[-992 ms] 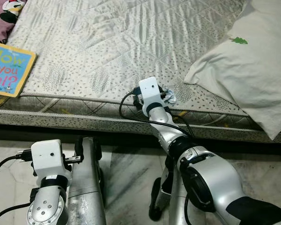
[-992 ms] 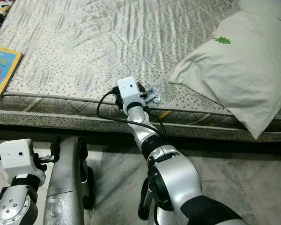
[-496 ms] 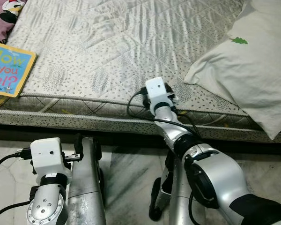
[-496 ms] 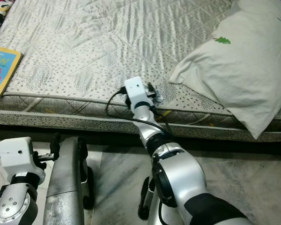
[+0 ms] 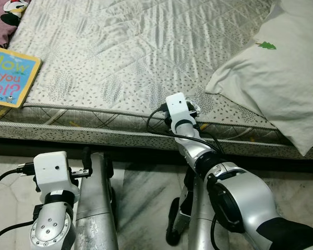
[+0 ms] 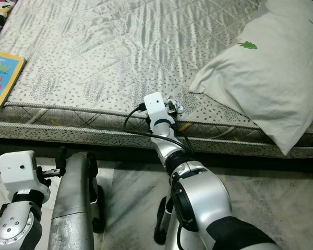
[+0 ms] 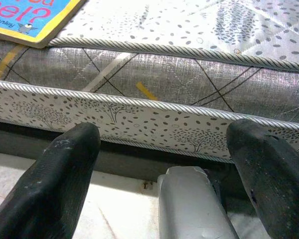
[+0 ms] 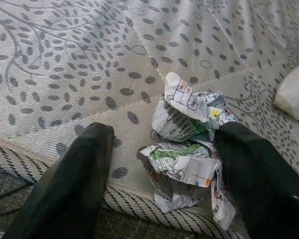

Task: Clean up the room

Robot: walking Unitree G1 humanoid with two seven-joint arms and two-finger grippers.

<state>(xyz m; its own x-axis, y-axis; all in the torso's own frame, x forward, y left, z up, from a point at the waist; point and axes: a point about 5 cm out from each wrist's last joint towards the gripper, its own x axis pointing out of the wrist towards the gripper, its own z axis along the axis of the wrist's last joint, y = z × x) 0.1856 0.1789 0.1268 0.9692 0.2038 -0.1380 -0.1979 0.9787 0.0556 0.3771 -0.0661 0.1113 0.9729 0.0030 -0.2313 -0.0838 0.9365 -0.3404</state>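
Crumpled paper, printed in several colours, lay on the mattress at its near edge, just short of the corded piping. Right gripper was at the paper with jaws open: one black finger touched the paper's side, the other finger stood apart from it on bare quilting. From the head view the right arm reached up from the floor to that same spot on the mattress edge, wrist camera block over the paper.

White pillow with a small green tree mark lay on the mattress near the paper, toward the robot's right. A blue-and-yellow book lay on the mattress well apart from the paper, toward the left edge.

Left gripper hung low beside the mattress side panel, jaws open, holding nothing.
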